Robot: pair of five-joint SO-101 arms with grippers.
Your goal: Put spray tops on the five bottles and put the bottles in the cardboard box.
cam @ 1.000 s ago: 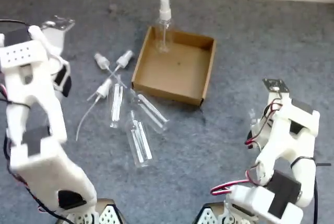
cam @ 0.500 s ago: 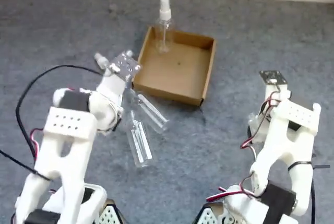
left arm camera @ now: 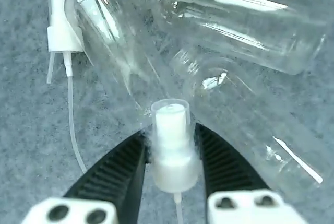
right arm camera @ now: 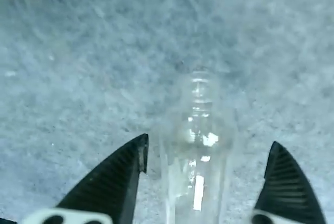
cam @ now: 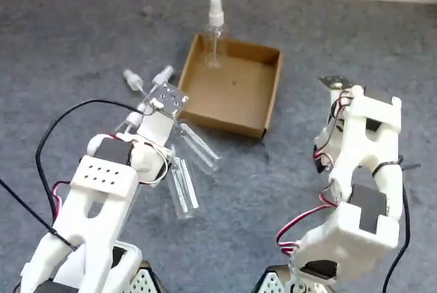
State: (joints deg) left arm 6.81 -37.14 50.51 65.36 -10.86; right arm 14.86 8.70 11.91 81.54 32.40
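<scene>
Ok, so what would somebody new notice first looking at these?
Probably the left gripper pinching a spray top right beside the clear bottles lying in a heap. Then the right gripper, open around an uncapped bottle, and farther out between the arms the box, with one capped bottle standing in its far corner.

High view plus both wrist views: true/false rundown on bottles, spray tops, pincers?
1. A capped bottle stands in the cardboard box. True.
2. The left pincer is shut on a bottle. False: it is shut on a spray top.
3. The right pincer is open around an uncapped bottle. True.
4. The lying bottles by the box carry tops. False: their necks are bare; loose spray tops lie beside them.
</scene>
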